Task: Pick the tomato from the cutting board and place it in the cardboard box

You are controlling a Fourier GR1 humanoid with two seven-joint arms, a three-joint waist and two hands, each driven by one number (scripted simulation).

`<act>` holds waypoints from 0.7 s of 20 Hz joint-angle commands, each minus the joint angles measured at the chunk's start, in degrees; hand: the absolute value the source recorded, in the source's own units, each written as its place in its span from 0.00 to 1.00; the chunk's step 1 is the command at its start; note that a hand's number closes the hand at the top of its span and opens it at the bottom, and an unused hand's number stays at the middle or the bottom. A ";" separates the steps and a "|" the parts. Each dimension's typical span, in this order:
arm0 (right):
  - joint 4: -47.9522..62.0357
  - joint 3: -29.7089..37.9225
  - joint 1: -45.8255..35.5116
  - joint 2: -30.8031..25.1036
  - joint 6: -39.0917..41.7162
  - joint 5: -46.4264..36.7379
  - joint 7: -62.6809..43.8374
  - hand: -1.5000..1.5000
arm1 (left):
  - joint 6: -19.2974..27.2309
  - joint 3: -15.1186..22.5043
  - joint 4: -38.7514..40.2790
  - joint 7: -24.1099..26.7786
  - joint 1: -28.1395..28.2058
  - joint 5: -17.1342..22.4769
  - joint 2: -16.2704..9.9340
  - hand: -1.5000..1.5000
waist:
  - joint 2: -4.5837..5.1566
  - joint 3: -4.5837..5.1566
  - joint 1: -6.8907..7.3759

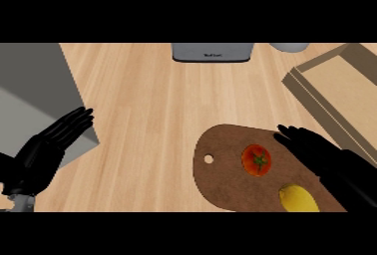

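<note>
1. Right black robot hand (pixel 324 157): you will find it at the lower right, laid over the right part of the board, fingers straight and pointing up and to the left. It holds nothing. Its fingertips lie just beside the tomato, to that item's upper right; whether they touch it cannot be told.

2. Small round red tomato with a green stem star (pixel 256 159): it sits on the board, near the middle, stem side up. It is free of both hands.

3. Dark brown rounded wooden cutting board with a small hanging hole (pixel 221 174): it lies on the counter at the lower middle, with the hole near its left edge. Its lower part runs out of view.

4. Yellow rounded item (pixel 298 198): on the board below the tomato, partly cut off at the bottom. You cannot tell its kind.

5. Open tan cardboard box (pixel 335 84): at the upper right, set at an angle, well apart from the tomato.

6. Left black robot hand (pixel 44 152): resting open at the lower left, fingers up.

7. Light wooden counter (pixel 147 99): bears all listed items.

8. Grey appliance (pixel 212 52): at the top edge, middle.
</note>
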State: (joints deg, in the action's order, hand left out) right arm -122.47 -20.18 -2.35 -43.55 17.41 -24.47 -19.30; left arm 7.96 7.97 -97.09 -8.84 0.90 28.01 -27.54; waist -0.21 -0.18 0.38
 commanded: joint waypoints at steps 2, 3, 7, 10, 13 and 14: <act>0.71 -2.62 -1.84 3.89 3.27 -3.41 -4.10 0.00 | -0.57 -5.43 3.66 -0.49 -0.92 -0.31 -1.18 0.50 | 0.22 0.20 -0.19; 2.95 0.14 -3.01 2.58 5.44 -1.32 -1.80 0.00 | -0.72 -4.48 4.96 1.47 -1.16 -1.19 0.96 0.50 | 0.26 0.20 -0.24; 2.23 -0.90 -0.34 4.52 3.96 -4.15 0.15 0.00 | -3.50 -6.47 6.81 3.71 0.96 -1.04 0.87 0.50 | 0.23 0.20 -0.45; 3.76 -2.81 -1.89 7.58 4.27 -6.29 -0.32 0.00 | -4.28 -7.97 6.73 2.12 -0.62 -0.97 0.11 0.50 | 0.24 0.20 -0.39; 4.52 -2.39 -0.85 8.24 4.09 -8.43 3.05 0.00 | -1.47 -5.28 5.09 0.87 -0.39 -4.03 3.68 0.50 | 0.21 0.18 -0.49; 4.38 -1.65 0.31 8.29 2.69 -9.28 4.14 0.00 | 1.63 -5.37 -0.41 -3.82 -0.47 -4.47 2.88 0.50 | 0.15 0.15 -0.45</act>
State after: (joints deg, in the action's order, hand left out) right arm -118.05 -22.62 -3.64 -36.19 20.80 -31.77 -17.64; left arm 5.51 5.03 -97.43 -9.57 1.98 25.53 -25.09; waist -0.38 -0.25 0.17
